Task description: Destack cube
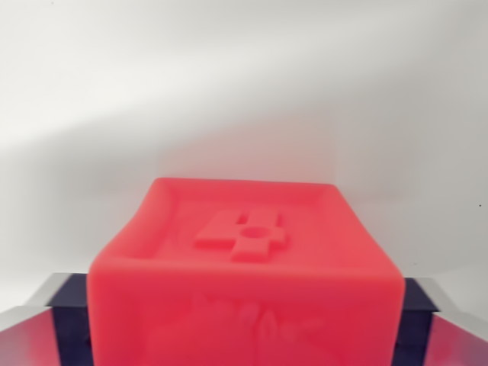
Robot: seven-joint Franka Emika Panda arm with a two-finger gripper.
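Red plastic cube point(244, 282) with a raised "4" on its recessed top face fills the lower centre of the wrist view, sitting between the two metallic gripper fingers point(30, 332) at the bottom corners. Gripper point(244, 335) jaws look closed against the cube's sides, dark pads touching it on both flanks. Beyond it, plain white tabletop point(244, 91), softly shadowed.

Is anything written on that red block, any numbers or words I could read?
"4": a raised numeral on the top face of the red cube, seen between the gripper fingers.
The front face of the cube shows faint raised marks, too blurred to read.
No other text is visible.
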